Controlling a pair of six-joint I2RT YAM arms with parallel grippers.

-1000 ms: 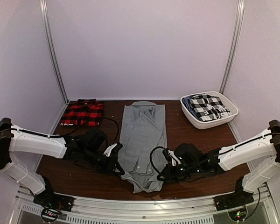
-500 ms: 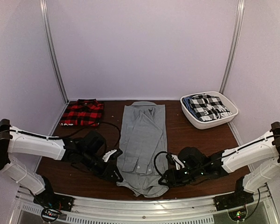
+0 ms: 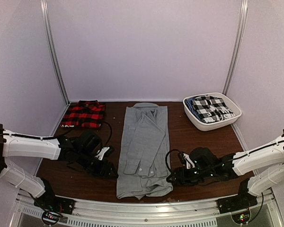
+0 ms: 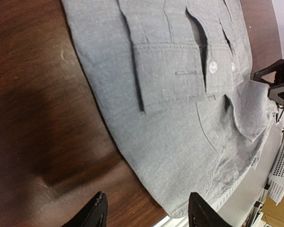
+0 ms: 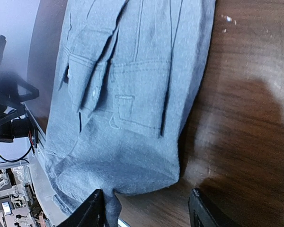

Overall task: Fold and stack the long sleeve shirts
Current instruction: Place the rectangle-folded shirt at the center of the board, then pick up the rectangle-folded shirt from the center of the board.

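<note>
red plaid shirt (image 3: pixel 84 114): it is folded small and laid at the far left corner of the bench (image 3: pixel 195 141), likely so that a pile can be built there.
left arm (image 3: pixel 31 146): it is stretched low over the bench and bent in toward the middle.
left end effector (image 3: pixel 108 164): the fingers are spread wide and nothing is held. it is kept just beside the left edge of the grey shirt, near the hem.
grey shirt (image 3: pixel 144 142): it is laid flat in the middle, with the collar far away and the sleeves folded in over the front. the hem lies at the near edge, a bit crumpled. it seems to be laid long and straight so a neat fold can be made.
right end effector (image 3: pixel 173 178): the fingers are spread wide and nothing is held. it is kept just beside the right hem corner.
right arm (image 3: pixel 258 158): it is stretched low too, much like the left one.
white tub (image 3: pixel 195 121): it is set at the far right, with black and white checked cloth (image 3: pixel 211 108) inside.
</note>
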